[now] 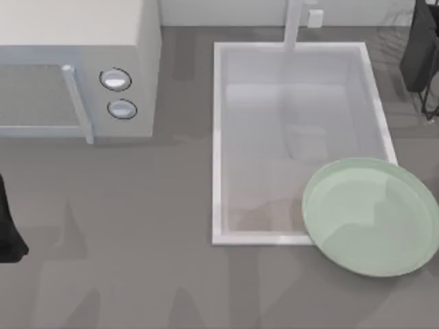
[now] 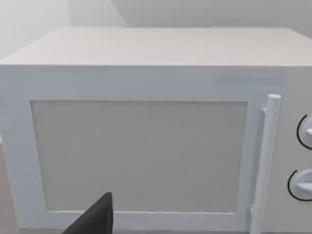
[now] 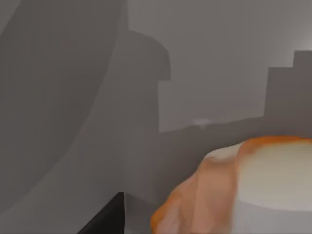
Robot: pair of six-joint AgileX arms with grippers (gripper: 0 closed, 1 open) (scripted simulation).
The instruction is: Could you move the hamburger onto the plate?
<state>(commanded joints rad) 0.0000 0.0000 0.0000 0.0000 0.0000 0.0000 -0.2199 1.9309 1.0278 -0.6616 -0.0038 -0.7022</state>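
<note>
Orange-tan hamburger [image 3: 243, 187] with white and red-orange patches looms close before the right gripper; whether it is held cannot be told. Right arm [image 1: 420, 51] sits at the worktop's [image 1: 137, 260] far right; pale mint-green round plate [image 1: 374, 216] overlaps the white sink [image 1: 219, 137]. Left arm [image 1: 8, 229] faces the white microwave [image 2: 146, 146].

Soft, even light over the grey surface [image 1: 137, 274]; faint blocky shadows lie across it; the plate [image 1: 374, 216] carries a pale gloss and a darker shaded patch; the microwave [image 2: 146, 146] looks washed-out and flat; close up, the hamburger [image 3: 243, 190] is blurred, with angular shadows behind it.
</note>
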